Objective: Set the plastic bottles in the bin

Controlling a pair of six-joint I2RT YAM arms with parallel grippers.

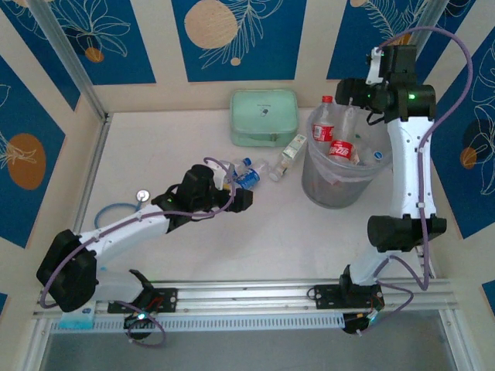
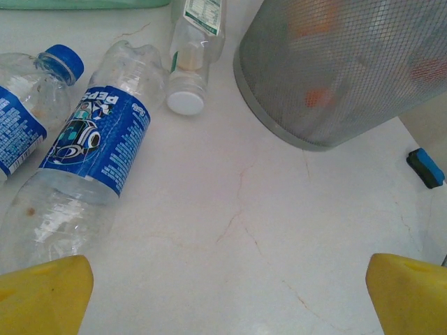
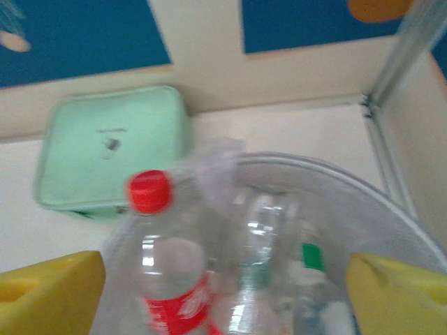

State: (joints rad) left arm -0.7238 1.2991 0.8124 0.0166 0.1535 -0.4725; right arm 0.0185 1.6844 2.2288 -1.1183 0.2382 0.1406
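Observation:
The bin [image 1: 329, 189] stands at the back right and holds several plastic bottles, among them a red-capped one [image 1: 322, 124]. My right gripper [image 1: 357, 99] hangs open above its rim [image 3: 335, 171], yellow fingertips [image 3: 49, 293] spread wide; below it are the red-capped bottle [image 3: 164, 265] and a blurred clear bottle [image 3: 258, 258]. On the table lie a blue-labelled bottle [image 1: 247, 176] and a white-capped, green-labelled bottle [image 1: 291, 153]. My left gripper [image 1: 241, 199] is open just in front of the blue-labelled bottle [image 2: 91, 160], with nothing between its fingers. Another blue-capped bottle [image 2: 28, 105] lies to its left.
A mint-green rectangular case [image 1: 264, 117] sits at the back, left of the bin. A small round silvery object [image 1: 142, 195] lies by the left arm. A small blue-and-black block [image 2: 426, 167] rests right of the bin wall [image 2: 335, 91]. Walls close off the back and sides.

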